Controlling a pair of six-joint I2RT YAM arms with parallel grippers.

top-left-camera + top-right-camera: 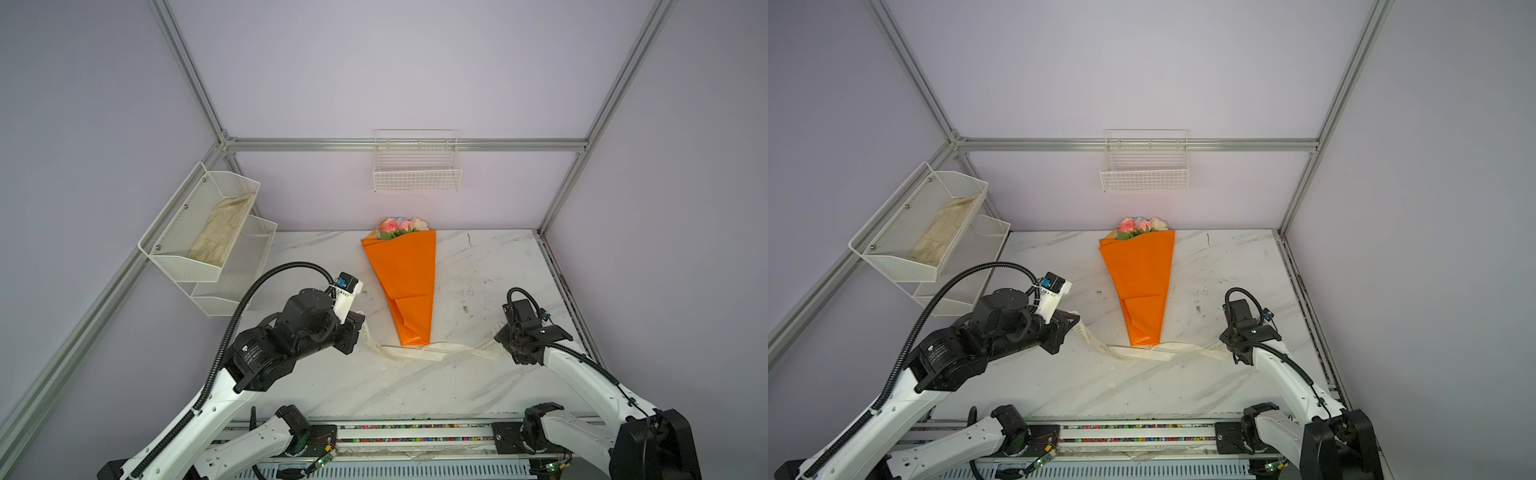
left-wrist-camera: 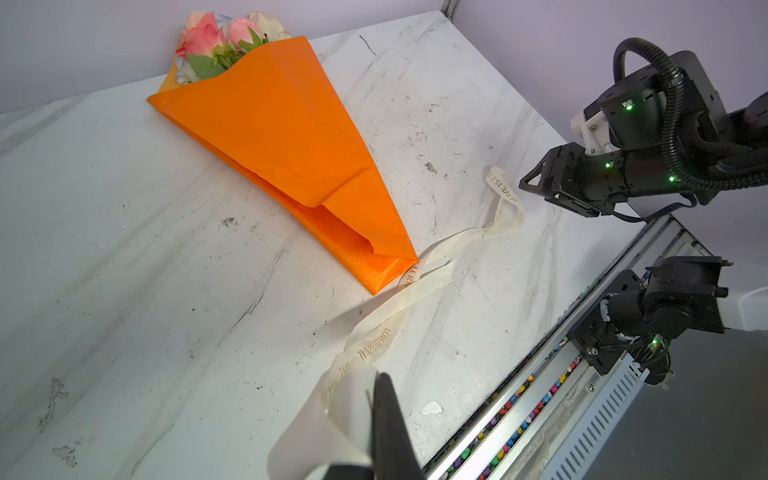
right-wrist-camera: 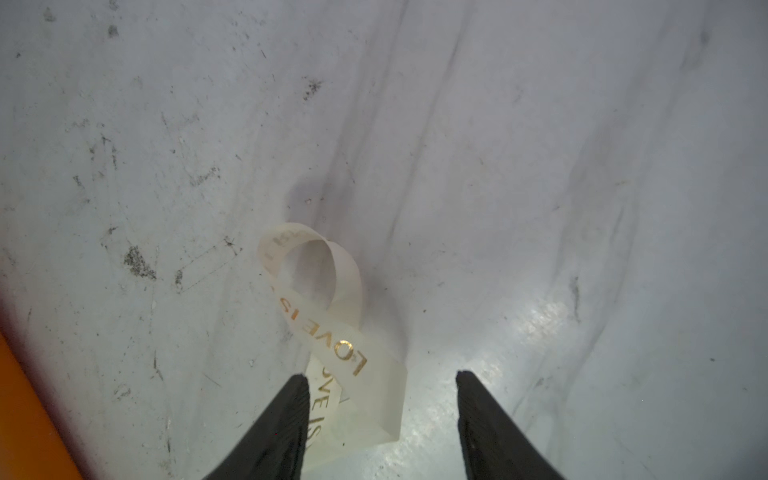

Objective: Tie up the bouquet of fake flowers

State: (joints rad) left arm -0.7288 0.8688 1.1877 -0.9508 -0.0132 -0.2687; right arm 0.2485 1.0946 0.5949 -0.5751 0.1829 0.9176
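Glossy paper bouquet [image 1: 405, 282] (scuffed marble table [image 1: 478, 270])

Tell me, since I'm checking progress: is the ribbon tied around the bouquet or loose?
Loose. The ribbon trails across the table at the narrow end of the bouquet, unknotted.

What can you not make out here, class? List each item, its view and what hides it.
Stems of the bouquet of fake flowers: both top views, orange wrapping covers them.
Left tool grip on the ribbon: left wrist view, cut off by the edge.
Right tool fingers: both top views, its wrist hides them.
Ribbon lettering: top views, too small.
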